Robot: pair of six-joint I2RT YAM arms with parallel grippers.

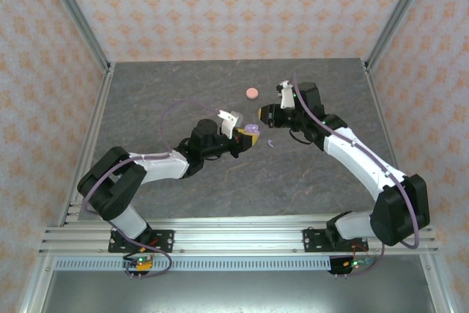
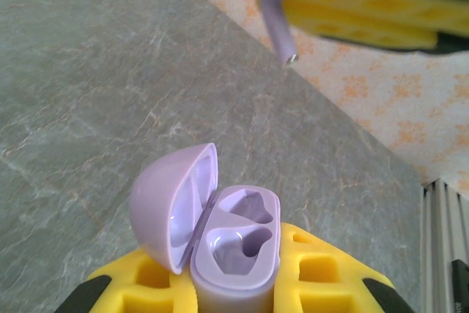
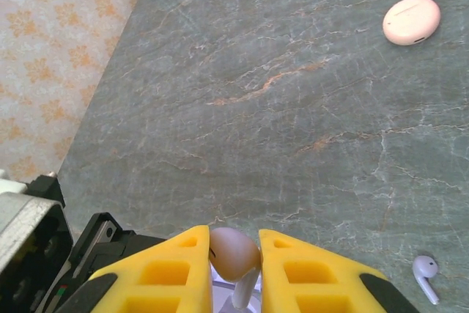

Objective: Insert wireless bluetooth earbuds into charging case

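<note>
Left gripper: was closed on the lilac case, whose base was pinched between the yellow fingers.
Lilac case: was held off the table between the two arms, with its lid swung open to the left. Both sockets were seen empty.
Right gripper: was pressed onto the held bud, whose rounded head was clamped between the pads.
Held bud: its lilac stem was seen sticking out below the right gripper's fingers, above the open case and apart from it.
Loose bud: was left lying on the table just beside the two grippers; it was also seen at the lower right of the right wrist view.
Pink case: was lying shut on the table, beyond the grippers and apart from them.
</note>
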